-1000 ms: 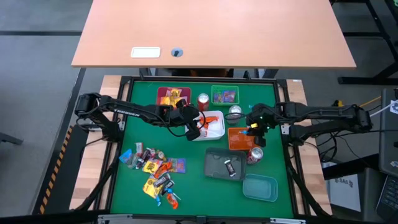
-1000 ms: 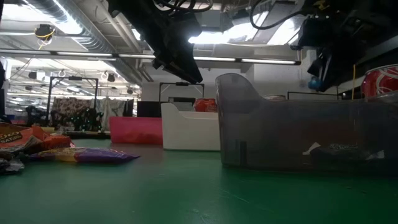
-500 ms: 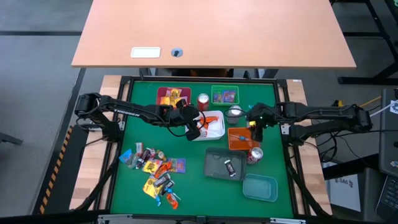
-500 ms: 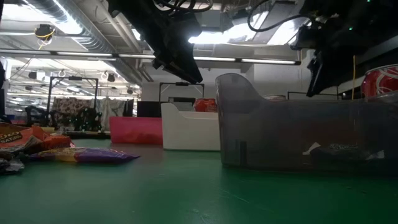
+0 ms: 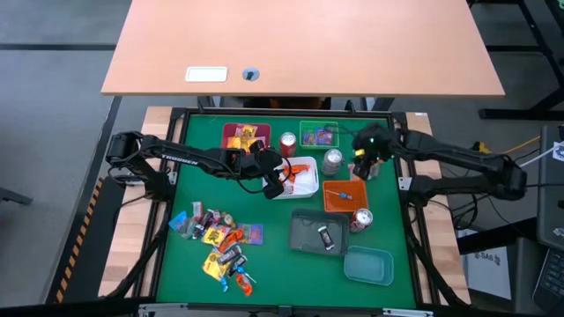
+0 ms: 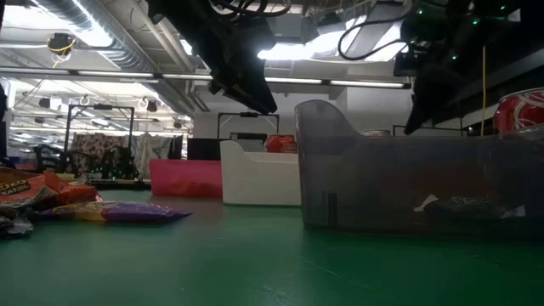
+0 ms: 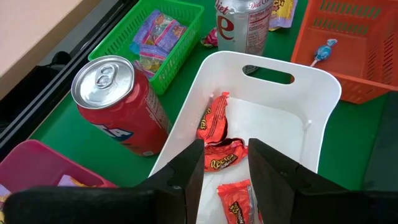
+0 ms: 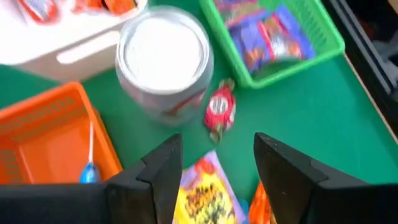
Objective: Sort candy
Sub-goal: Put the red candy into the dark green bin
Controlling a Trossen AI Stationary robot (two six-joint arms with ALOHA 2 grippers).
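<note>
A pile of loose candy [image 5: 220, 242] lies on the green mat at the near left. My left gripper [image 7: 225, 163] hangs open above the white tray [image 7: 298, 93], which holds orange-wrapped candy [image 7: 221, 158]. My right gripper [image 8: 217, 158] stands open over the mat between the silver can [image 8: 165, 59] and the table's right edge. Below it lie a red wrapped sweet [image 8: 219, 112] and a yellow packet [image 8: 202, 193]. A blue lollipop [image 8: 89, 168] lies in the orange tray [image 8: 37, 124]. Purple candy [image 8: 273, 37] fills the green tray [image 8: 311, 53].
A pink tray [image 5: 242, 135], a red can [image 5: 287, 143] and the green tray [image 5: 319, 135] line the far edge. A grey tray [image 5: 319, 233] with a dark sweet, a teal tray [image 5: 368, 264] and another can [image 5: 362, 218] stand at the near right.
My right gripper has let go of the blue lollipop over the orange tray, then swung toward the table's far edge, past the silver can. The lollipop now lies in the orange tray.
</note>
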